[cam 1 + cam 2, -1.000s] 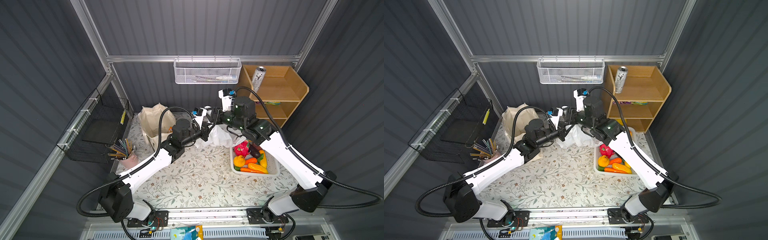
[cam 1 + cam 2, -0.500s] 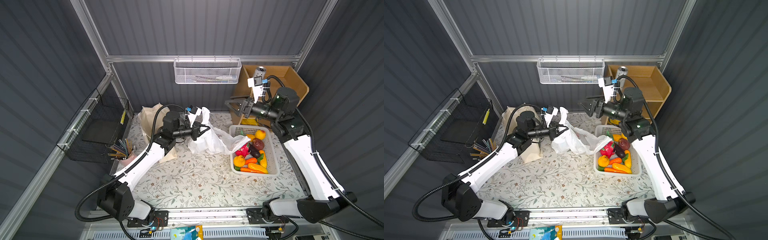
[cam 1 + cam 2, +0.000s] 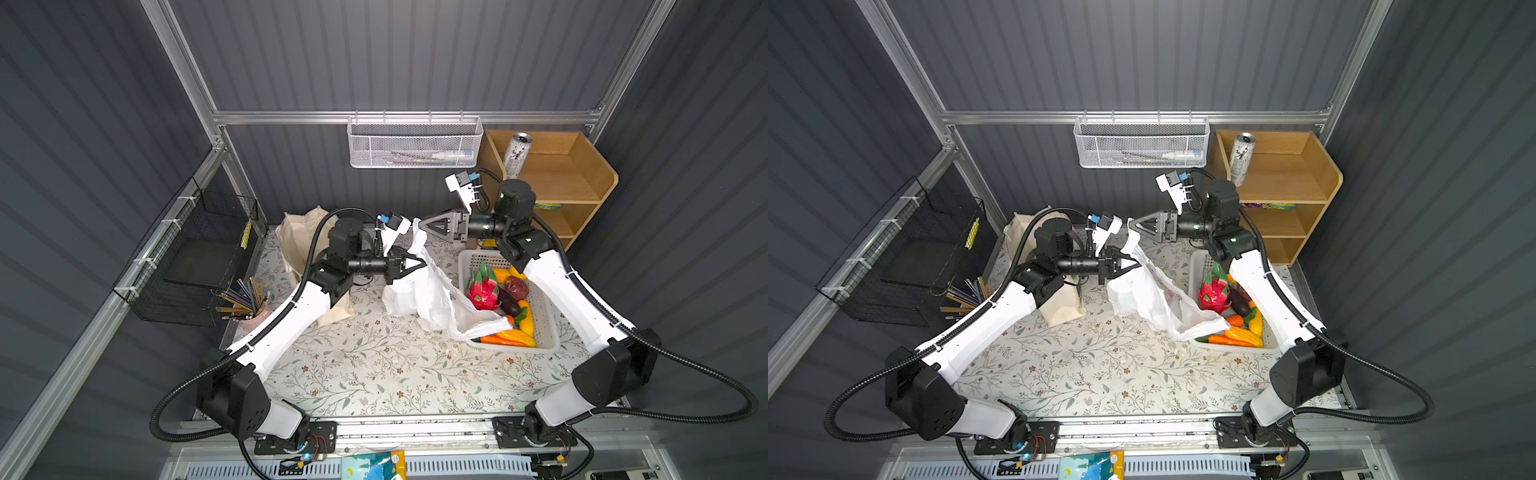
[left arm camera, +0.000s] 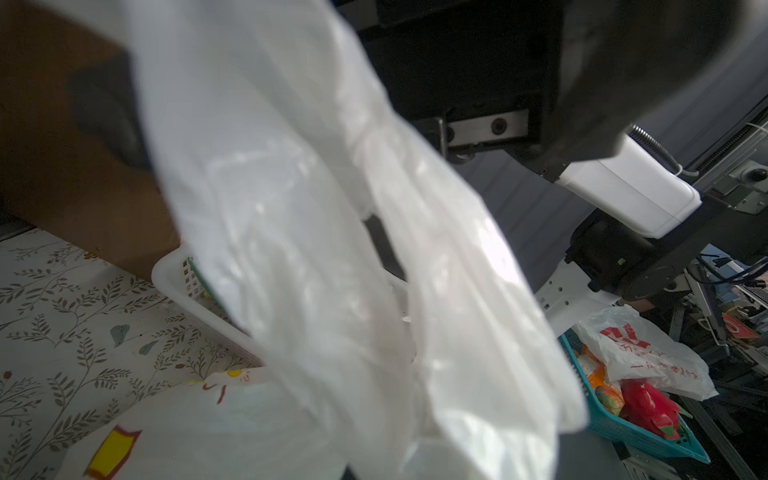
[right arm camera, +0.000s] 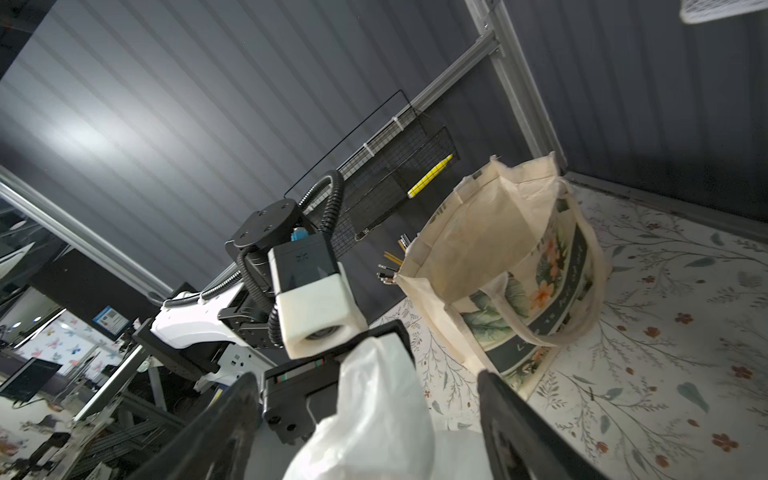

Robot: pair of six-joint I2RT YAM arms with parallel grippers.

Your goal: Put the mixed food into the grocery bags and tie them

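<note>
In the left wrist view you will find the bag (image 4: 332,249), close and blurred, hiding the fingertips of the left gripper (image 3: 422,263) and most of the basket (image 4: 174,266); in both top views it covers some food (image 3: 509,337).

Plastic bag (image 3: 432,291): thin glossy film, semi-clear, crinkly. Tote (image 5: 490,232): matt woven cloth. Basket (image 3: 542,307): smooth white slotted plastic. Shelf (image 3: 582,174): smooth matt wood. Can (image 3: 515,156): shiny metal. Wall rack (image 3: 415,145): white-coated metal mesh. Table cover (image 3: 374,374): matt, printed. My right gripper (image 3: 424,225): matt blk plastic.
</note>
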